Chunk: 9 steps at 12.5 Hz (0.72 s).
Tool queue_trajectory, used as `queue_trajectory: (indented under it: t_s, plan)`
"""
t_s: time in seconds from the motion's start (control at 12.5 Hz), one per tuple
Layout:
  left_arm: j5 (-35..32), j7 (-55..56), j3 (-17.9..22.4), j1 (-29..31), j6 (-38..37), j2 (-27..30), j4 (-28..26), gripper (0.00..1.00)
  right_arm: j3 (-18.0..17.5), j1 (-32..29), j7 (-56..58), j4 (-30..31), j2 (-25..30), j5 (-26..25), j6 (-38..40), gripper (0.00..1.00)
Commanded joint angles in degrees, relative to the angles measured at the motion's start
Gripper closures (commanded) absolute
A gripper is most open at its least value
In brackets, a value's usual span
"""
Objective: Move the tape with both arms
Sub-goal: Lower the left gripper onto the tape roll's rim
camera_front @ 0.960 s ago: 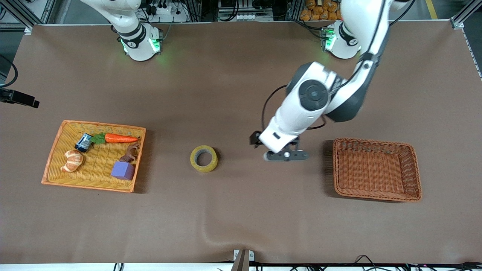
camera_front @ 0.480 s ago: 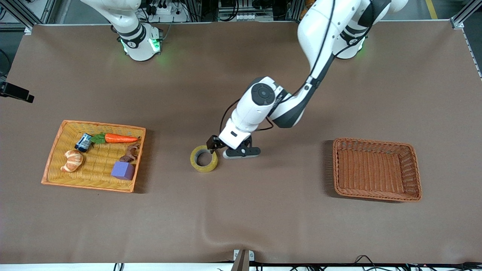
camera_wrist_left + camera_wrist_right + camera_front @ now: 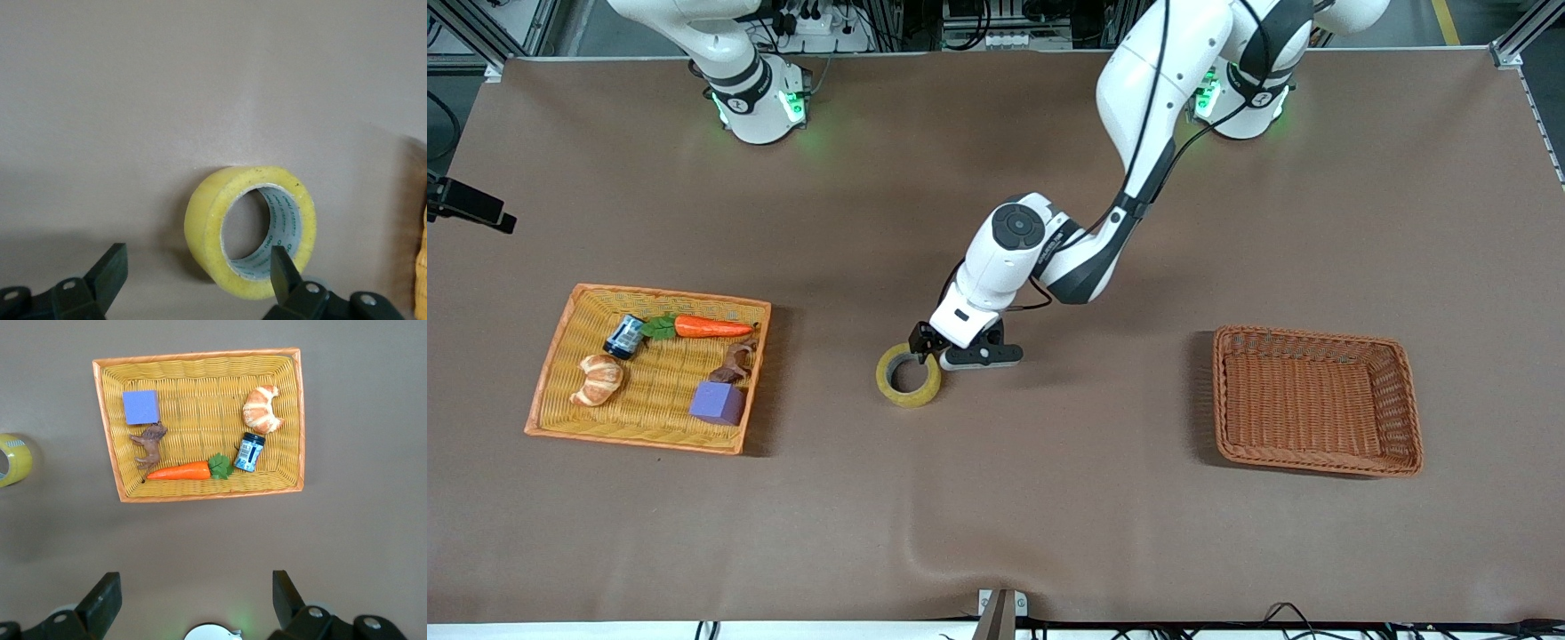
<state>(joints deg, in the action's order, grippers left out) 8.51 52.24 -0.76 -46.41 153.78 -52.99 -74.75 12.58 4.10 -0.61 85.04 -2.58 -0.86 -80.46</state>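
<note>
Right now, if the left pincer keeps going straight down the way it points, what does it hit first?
Most likely the tape. The left pincer is open above it, one finger over the roll's hole. Depth is unclear; the other finger may reach the bare table first.

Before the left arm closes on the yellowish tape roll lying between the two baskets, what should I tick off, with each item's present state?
1. Translucent yellowish tape roll lies flat on the brown table, free of other things: ok.
2. Left gripper open: ok, the left wrist view shows its fingers spread.
3. Left gripper lined up with the roll: not ok yet. In the left wrist view one fingertip overlaps the roll's rim, the other sits off to the side.
4. Fingers low enough to grip: cannot tell.
5. Empty brown wicker basket at the left arm's end has room: ok.
6. Right gripper open, waiting over the table by the orange wicker basket: ok.
</note>
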Motion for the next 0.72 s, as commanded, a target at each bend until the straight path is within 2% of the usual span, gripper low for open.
queue_trajectory:
  t_s: [0.0, 0.32, 0.64]
  plan:
    - [1.0, 2.2, 1.4, -1.3, 3.4, -3.5, 2.2, 0.09, 1.5, 1.4, -0.4, 2.5, 1.2, 1.0, -1.7, 0.0]
    - [1.0, 2.5, 1.4, -1.3, 3.6, -5.4, 4.7, 0.23, 0.1, -0.2, -0.4, 2.6, 1.2, 2.2, -2.1, 0.0]
    - [1.1, 3.1, 1.4, -1.3, 3.6, -7.1, 7.0, 0.25, -2.6, -2.2, -0.4, 3.9, 1.3, 3.6, -4.8, 0.0]
